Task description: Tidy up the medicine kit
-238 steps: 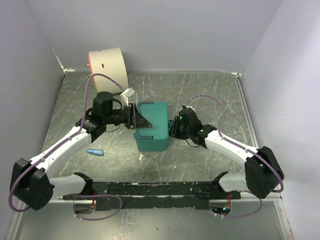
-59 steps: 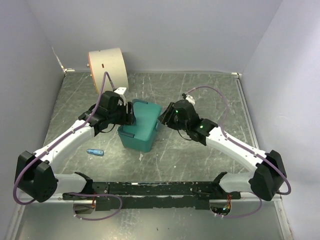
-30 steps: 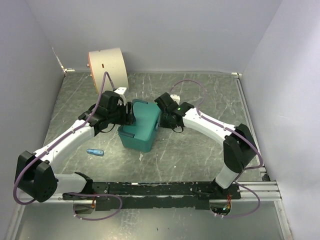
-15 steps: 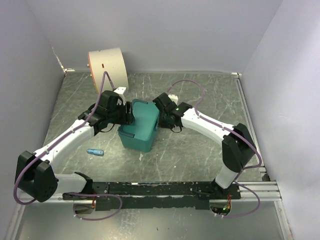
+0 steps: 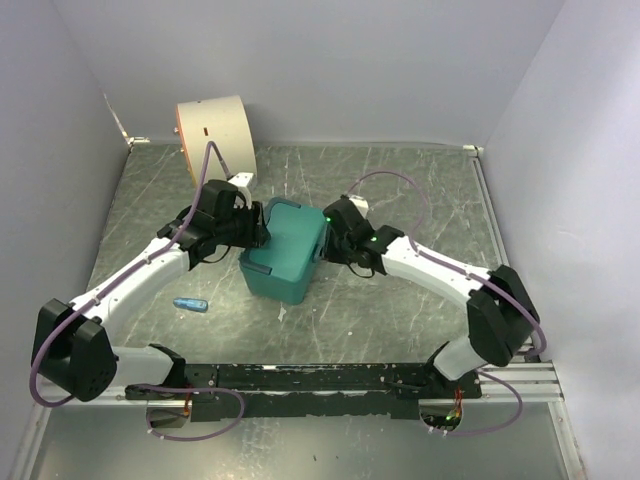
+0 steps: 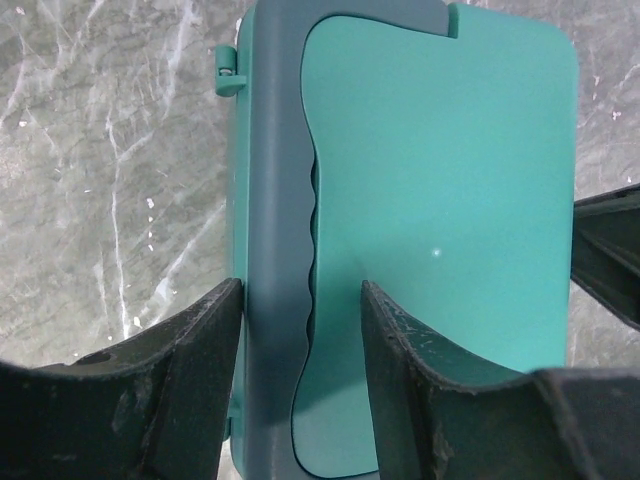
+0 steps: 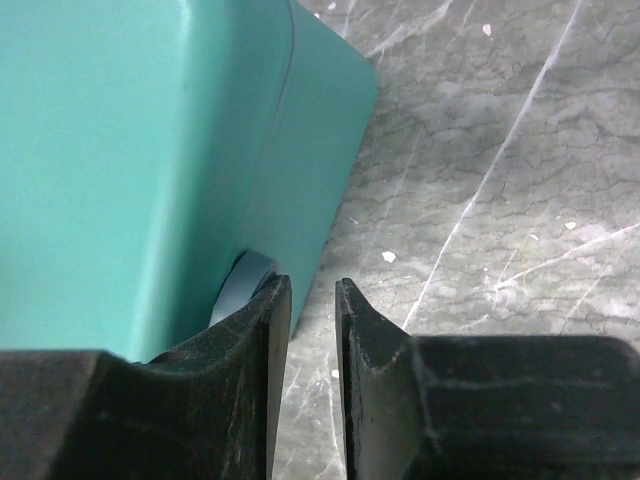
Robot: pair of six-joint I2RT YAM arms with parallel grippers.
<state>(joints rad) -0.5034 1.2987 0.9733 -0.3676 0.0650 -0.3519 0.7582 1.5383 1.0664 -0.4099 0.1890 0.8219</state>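
Note:
The medicine kit (image 5: 288, 252), a teal box with its lid down, sits mid-table, turned slightly askew. In the left wrist view my left gripper (image 6: 300, 290) is open astride the grey-blue handle (image 6: 275, 200) on the lid. One finger (image 6: 190, 370) is against the handle's outer edge and the other (image 6: 410, 380) stands apart over the teal lid (image 6: 450, 180). From above, the left gripper (image 5: 258, 235) is at the kit's left side. My right gripper (image 5: 325, 238) is at the kit's right side. Its jaws (image 7: 312, 285) stand a narrow gap apart with nothing between them, one finger (image 7: 250, 340) against a grey pivot knob (image 7: 245, 275) low on the kit's wall (image 7: 120, 150).
A large cream drum (image 5: 215, 135) lies on its side at the back left corner. A small blue object (image 5: 190, 304) lies on the marbled table (image 5: 400, 180) at the front left. White walls close in on three sides, and a black rail (image 5: 320, 378) runs along the near edge.
The left jaws have widened around the handle. The right arm has swung its elbow out to the right and its gripper has slid along the kit's right side. The kit has shifted slightly right.

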